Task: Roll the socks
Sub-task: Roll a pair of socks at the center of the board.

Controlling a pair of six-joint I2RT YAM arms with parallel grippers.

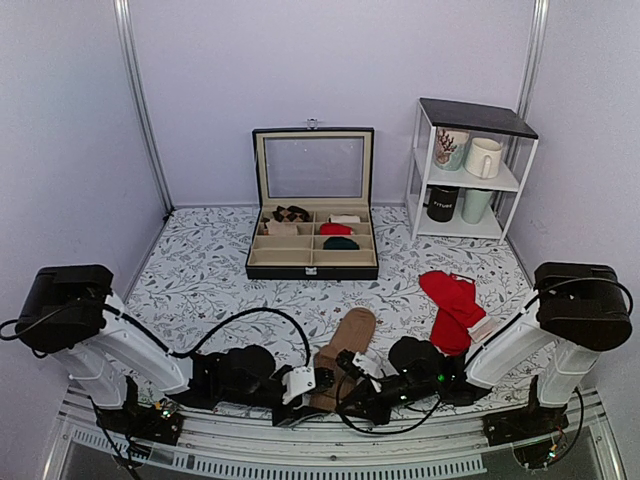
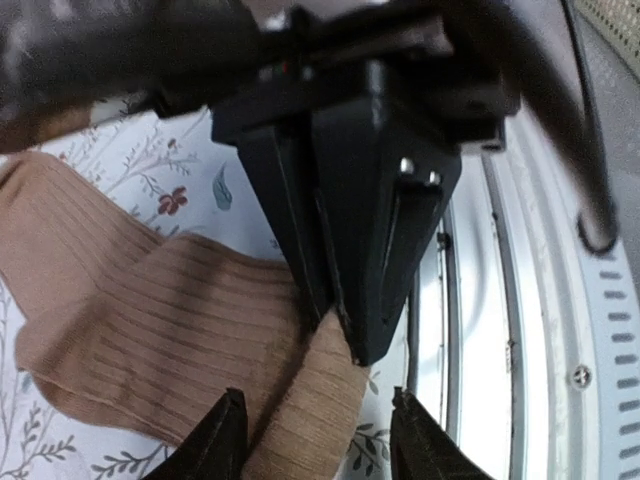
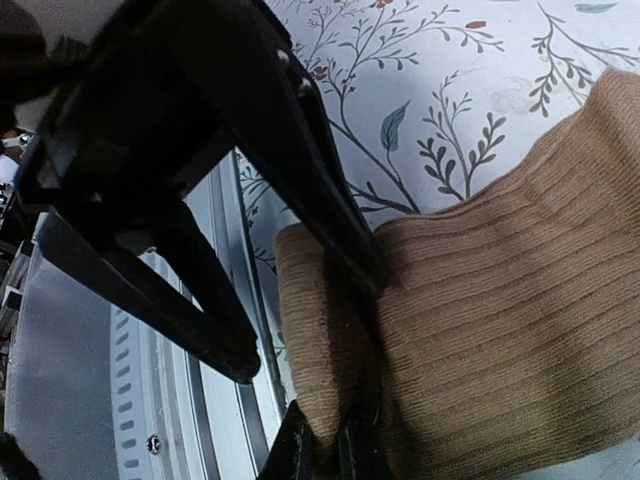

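Socks [image 1: 350, 335]: near end hidden from above; right gripper [image 3: 325, 442] clamps the hem, left gripper [image 2: 318, 405] half open astride it.

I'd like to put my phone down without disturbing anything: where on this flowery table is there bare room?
Bare cloth lies left of the compartment box, and in the strip between that box and the tan socks. It's crowded at the near edge, where the left pincer and right pincer meet on the socks, and beside the red socks.
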